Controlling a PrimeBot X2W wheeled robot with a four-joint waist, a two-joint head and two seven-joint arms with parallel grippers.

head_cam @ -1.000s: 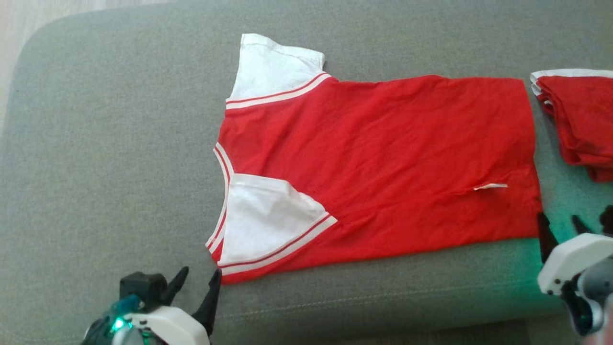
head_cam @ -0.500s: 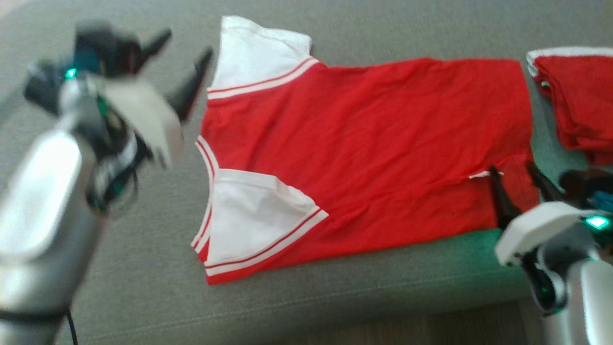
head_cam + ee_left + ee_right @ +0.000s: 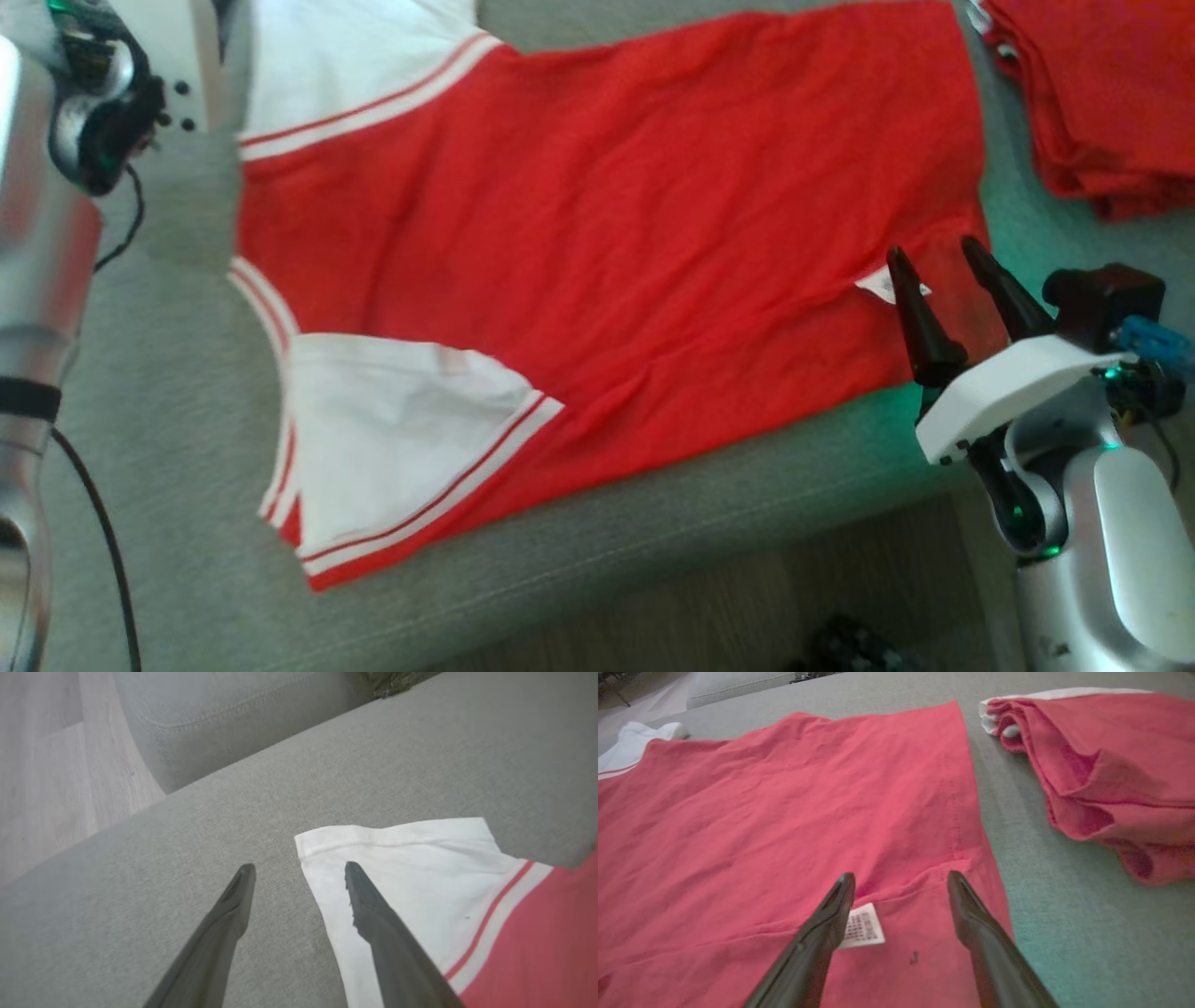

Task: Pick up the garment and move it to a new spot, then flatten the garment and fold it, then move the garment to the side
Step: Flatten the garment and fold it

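A strip of wood floor point(image 3: 691, 597) is showing nearest the robot, below the stitched front edge of the grey woven cushion point(image 3: 168, 523) that is serving as the work surface. The right gripper point(image 3: 934, 250) is hovering just inside that edge on the robot's right, over the hem corner of the garment point(image 3: 607, 233). Its two dark fingers are standing apart with nothing between them, and I cannot tell whether the tips are touching the cloth. The garment, a red shirt with white sleeves and striped trim, is lying flat on the cushion. Its long axis is running across the head view, with neckline and sleeves pointing to the robot's left and hem to its right. The near sleeve point(image 3: 401, 439) is lying folded in over the body. A small white tag point(image 3: 863, 926) is sticking out of a crease by the hem, its printed lines too fine to read. Farther off, the left gripper point(image 3: 299, 868) is hanging spread wide and empty, one finger over the cuff of the far sleeve point(image 3: 420, 868), the other over bare cushion. A pile of red cloth point(image 3: 1102, 103) is sitting near the hem but apart from it. Beyond, a second cushion point(image 3: 210, 718) and more pale floor are showing in the left wrist view
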